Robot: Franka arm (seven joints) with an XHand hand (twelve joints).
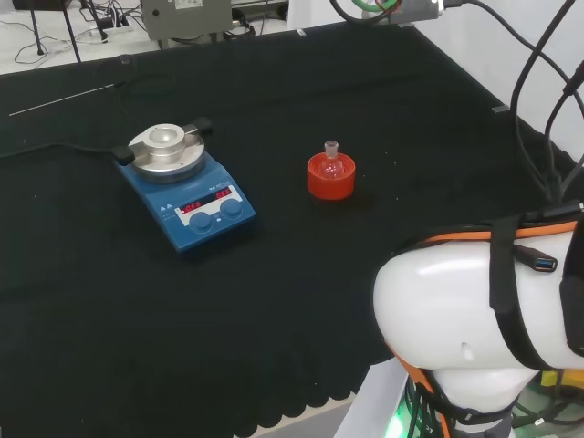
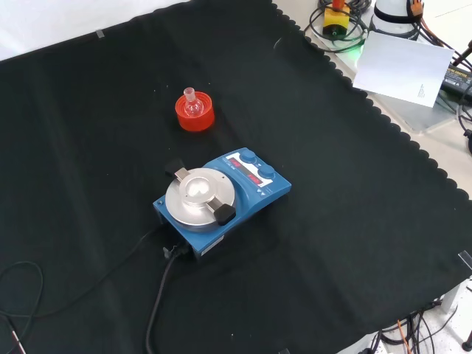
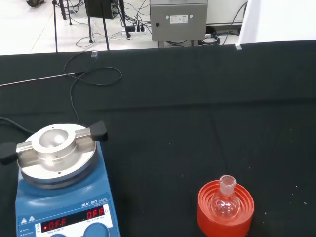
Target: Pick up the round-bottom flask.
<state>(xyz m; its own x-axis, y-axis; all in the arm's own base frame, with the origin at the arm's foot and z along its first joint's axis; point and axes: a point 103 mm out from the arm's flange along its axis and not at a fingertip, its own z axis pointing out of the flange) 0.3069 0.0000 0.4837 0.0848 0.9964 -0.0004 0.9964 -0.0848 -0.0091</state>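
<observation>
Black cloth [image 1: 274,301] bench: round-bottom flask [image 1: 331,162] upright in red ribbed stand [image 1: 330,179], apart from blue hotplate [image 1: 187,196]. Hand state: cannot tell.

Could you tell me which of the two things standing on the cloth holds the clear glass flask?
The red ribbed stand holds the round-bottom flask, neck up. The blue hotplate stirrer carries a bare metal block.

Clear glass round-bottom flask [image 3: 225,201], ribbed red stand [image 3: 225,213], brushed-metal blue stirrer plate [image 3: 57,187], matt black cloth [image 2: 354,221].
</observation>
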